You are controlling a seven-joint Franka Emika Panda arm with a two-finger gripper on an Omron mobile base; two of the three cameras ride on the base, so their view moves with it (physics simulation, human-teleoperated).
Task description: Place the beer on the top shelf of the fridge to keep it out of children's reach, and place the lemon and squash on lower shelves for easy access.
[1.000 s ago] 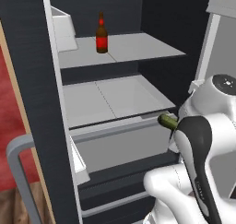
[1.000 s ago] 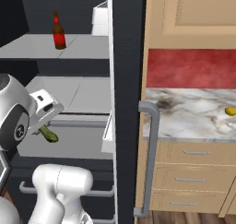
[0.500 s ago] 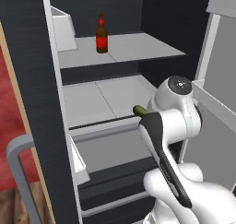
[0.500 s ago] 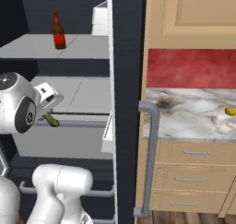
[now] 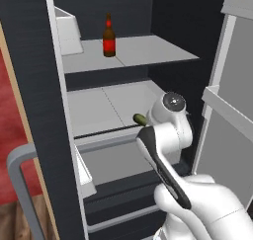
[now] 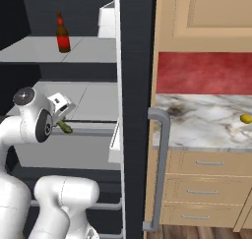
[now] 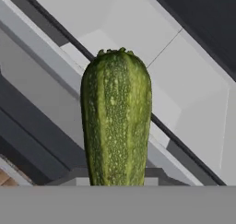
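The squash (image 7: 116,119) is held lengthwise in the gripper (image 6: 63,121), its long axis running straight out along the line of the fingers. In the hand view it stands up from the bottom edge, with its rounded far end and small stem scar pointing away from the hand over the front rail of a lower shelf (image 7: 193,85). The fingers themselves are hidden behind the vegetable there, but they are closed on its near end. In the left base view only the dark green tip (image 5: 140,119) is seen, projecting from the hand toward the fridge interior and lying just above the front edge of the lower shelf (image 5: 104,108). In the right base view the squash (image 6: 64,127) is tilted, its free end lower and pointing into the fridge (image 6: 132,61).

On the top shelf (image 5: 143,49) the beer (image 5: 109,36) is standing upright, its neck pointing up, near the shelf's left side; in the right base view the bottle (image 6: 62,34) is seen on the same plate. A white door rack (image 5: 69,34) is seen beside it on the open door.

The lemon (image 6: 245,118) is lying on the marble counter (image 6: 197,120), well apart from the fridge, at the far right.
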